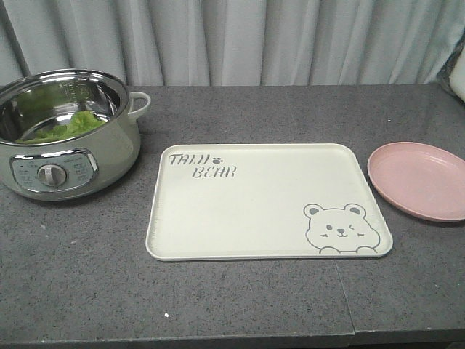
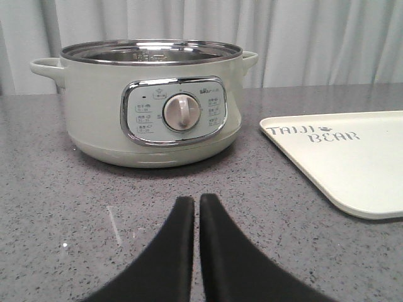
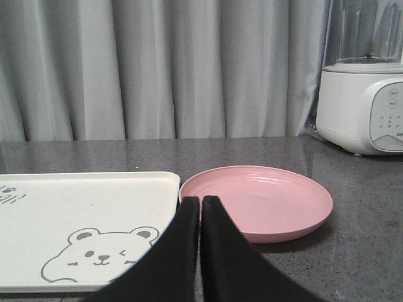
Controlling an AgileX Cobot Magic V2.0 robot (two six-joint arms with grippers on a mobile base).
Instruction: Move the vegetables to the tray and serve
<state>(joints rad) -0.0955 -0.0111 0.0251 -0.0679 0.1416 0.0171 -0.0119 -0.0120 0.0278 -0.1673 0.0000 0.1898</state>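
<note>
Lying inside the pale green electric cooking pot (image 1: 73, 171) with its shiny steel bowl, the bright green, crinkly-edged lettuce leaf (image 1: 73, 125) was seen only by the front camera, which looked down over the rim at the left end of the dark grey speckled stone table (image 1: 87, 276). The cream rectangular plastic tray (image 1: 247, 211), lettered "TAIJI BEAR" and marked with a winking bear face, sat at the middle of the table, just right of the pot. The round pink plate (image 1: 421, 182) lay near the tray's right edge without touching it.

The left wrist camera, set low, faced the pot's side wall and control dial. From there the leaf was hidden behind the wall, and only the tray's lettered corner showed. The left tool (image 2: 196, 200) had its two black fingers drawn together to a thin slit, holding nothing.

The right wrist camera showed the right tool (image 3: 200, 200) narrowed in the same way and gripping nothing, pointed at the gap between the tray's bear corner and the plate. This view alone made out the white blender base (image 3: 365, 107) at the table's far right, before the grey pleated curtain (image 3: 157, 69).
</note>
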